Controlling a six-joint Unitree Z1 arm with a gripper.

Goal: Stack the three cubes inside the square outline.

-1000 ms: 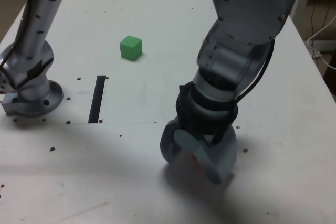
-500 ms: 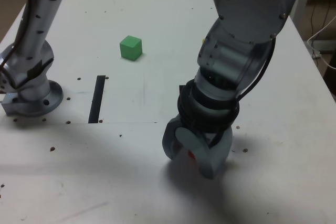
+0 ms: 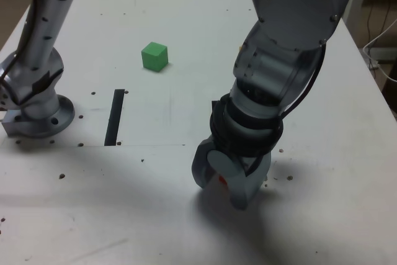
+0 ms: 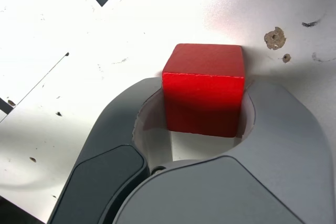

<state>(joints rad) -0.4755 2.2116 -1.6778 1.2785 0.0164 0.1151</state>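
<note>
Wrist view: red cube [image 4: 203, 88] sits between jaws.

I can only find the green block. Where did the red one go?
The red cube sits between the jaws of the gripper, low toward the exterior view's right on the table. It is far from the green cube, which lies up toward the left.

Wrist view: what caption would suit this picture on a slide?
The tool cradles a red cube between its grey jaws, just above the white table.
</note>
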